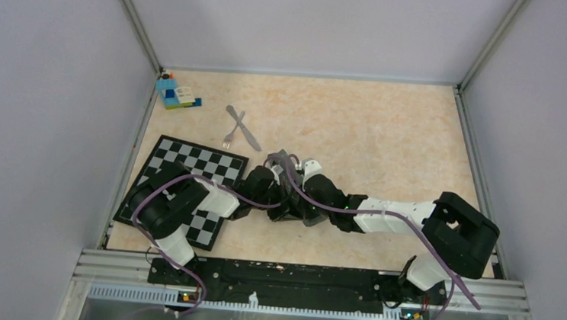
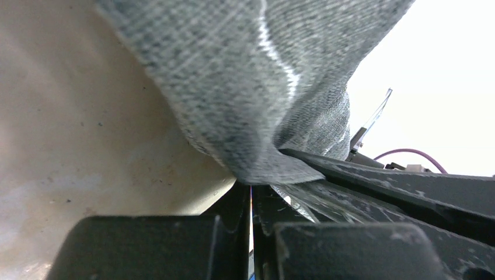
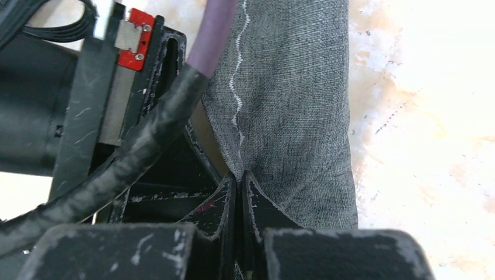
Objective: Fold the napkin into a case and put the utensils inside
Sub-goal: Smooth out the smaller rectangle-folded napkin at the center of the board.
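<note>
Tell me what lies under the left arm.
The checkered mat lies beneath the left arm, its middle covered. Past it, the left hand is shut on the napkin, which the arms mostly hide from above.

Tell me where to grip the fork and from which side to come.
Grip the fork on its near stretch, toward the tines, probably best: there it lies clear of the knife, which it crosses near the far handle ends. Come straight down from above, closing across the stem, since it lies flat on the table.
</note>
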You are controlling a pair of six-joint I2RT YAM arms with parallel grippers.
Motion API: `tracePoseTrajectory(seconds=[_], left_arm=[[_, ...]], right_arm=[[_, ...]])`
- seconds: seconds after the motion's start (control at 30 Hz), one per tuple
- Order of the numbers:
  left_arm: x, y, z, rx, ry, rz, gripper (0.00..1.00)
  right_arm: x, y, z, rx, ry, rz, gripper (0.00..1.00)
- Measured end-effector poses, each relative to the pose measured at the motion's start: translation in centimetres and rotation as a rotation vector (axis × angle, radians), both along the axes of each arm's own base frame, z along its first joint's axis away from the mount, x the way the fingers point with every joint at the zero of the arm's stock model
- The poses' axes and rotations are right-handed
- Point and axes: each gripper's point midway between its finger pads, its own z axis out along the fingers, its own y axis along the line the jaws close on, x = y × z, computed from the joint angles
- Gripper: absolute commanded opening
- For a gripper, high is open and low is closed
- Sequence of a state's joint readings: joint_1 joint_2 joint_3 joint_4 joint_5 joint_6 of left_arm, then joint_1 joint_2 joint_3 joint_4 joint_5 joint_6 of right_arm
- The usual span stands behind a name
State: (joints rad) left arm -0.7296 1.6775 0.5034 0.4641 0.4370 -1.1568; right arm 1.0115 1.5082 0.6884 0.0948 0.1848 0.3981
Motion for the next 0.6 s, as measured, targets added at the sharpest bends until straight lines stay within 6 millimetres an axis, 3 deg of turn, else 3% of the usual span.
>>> tracePoseTrajectory(seconds=[0.17,0.37,0.47,0.53,0.6], left_arm=[[0.0,-0.1,0.0,0.002,-0.005,0.008,0.01],[-0.1,0.0,0.1,0.004,-0.015,0.010,0.25],[-0.1,0.8,0.5,0.022,-0.054,0.013,0.31],[-0.2,2.3,1.0,0.058,-0.086,0.018,0.29],[0.4,3.7,1.9,0.082,-0.123,0.036,0.19]], right_arm=[[0.3,0.0,-0.9,0.024,0.047,-0.037,0.00],[0.7,-0.1,-1.9,0.050,0.086,-0.067,0.00],[0.9,0.1,-1.9,0.072,0.089,-0.072,0.00],[0.9,0.2,-1.9,0.082,0.092,-0.070,0.00],[0.9,0.2,-1.9,0.093,0.093,-0.071,0.00]])
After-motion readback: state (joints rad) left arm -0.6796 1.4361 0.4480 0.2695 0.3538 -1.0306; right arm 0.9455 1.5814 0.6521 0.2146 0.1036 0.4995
